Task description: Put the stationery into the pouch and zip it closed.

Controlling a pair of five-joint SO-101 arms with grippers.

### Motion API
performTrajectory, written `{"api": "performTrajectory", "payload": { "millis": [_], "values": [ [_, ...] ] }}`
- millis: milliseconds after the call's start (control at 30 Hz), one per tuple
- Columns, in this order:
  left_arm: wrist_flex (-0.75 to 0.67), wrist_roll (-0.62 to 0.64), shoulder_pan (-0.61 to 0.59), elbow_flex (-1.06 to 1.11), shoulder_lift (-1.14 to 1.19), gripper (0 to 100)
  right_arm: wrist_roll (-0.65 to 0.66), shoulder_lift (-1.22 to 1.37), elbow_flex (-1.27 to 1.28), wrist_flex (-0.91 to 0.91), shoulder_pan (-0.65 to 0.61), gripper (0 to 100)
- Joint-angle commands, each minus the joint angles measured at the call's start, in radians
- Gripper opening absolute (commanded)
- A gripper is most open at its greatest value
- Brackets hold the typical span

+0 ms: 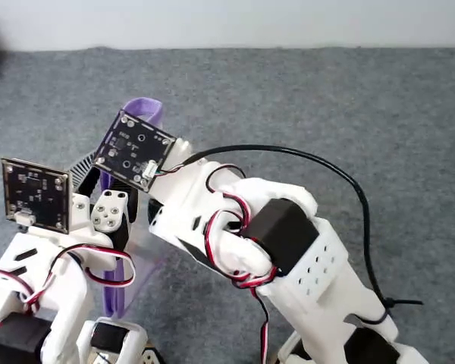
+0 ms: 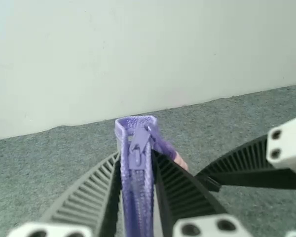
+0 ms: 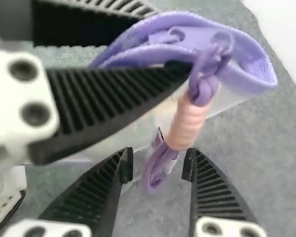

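The purple-edged pouch (image 1: 142,112) with clear sides is held up above the grey mat. In the left wrist view my left gripper (image 2: 138,197) is shut on its zipped top edge (image 2: 136,182), just behind the zipper slider (image 2: 137,144). A pink ribbed pull tab (image 3: 186,123) with a purple loop (image 3: 157,168) hangs from the slider. My right gripper (image 3: 158,170) is open, one finger on each side of the loop's lower end. The left gripper's black ribbed finger (image 3: 113,94) clamps the pouch (image 3: 237,59) just above it. What the pouch holds is too blurred to tell.
Grey mat (image 1: 349,106) covers the table, with free room to the right and a pale wall (image 1: 227,23) at the far edge. A black cable (image 1: 354,189) arcs over the right arm's white body (image 1: 288,243), which crowds against the left arm (image 1: 45,280).
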Motion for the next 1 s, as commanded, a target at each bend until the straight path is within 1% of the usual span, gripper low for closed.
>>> {"api": "performTrajectory", "payload": {
  "millis": [0,300,667,767,867,967],
  "values": [
    [-0.002,0.005,-0.003,-0.056,-0.014,1,0.031,-0.030,-0.003,-0.062,0.021,16.6],
    [-0.002,0.005,-0.003,-0.054,-0.014,1,0.031,-0.030,-0.005,-0.124,0.070,16.5],
    [-0.006,0.005,-0.003,-0.054,-0.014,1,0.031,0.030,-0.006,-0.140,0.067,16.4],
    [-0.002,0.003,-0.003,-0.056,-0.014,1,0.038,0.028,-0.006,-0.150,0.067,11.4],
    [-0.002,0.003,-0.003,-0.056,-0.014,1,0.114,0.027,-0.006,-0.162,0.067,5.3],
    [-0.006,0.003,-0.003,-0.054,-0.014,1,0.147,0.027,-0.008,-0.183,0.067,1.9]
  ]
}}
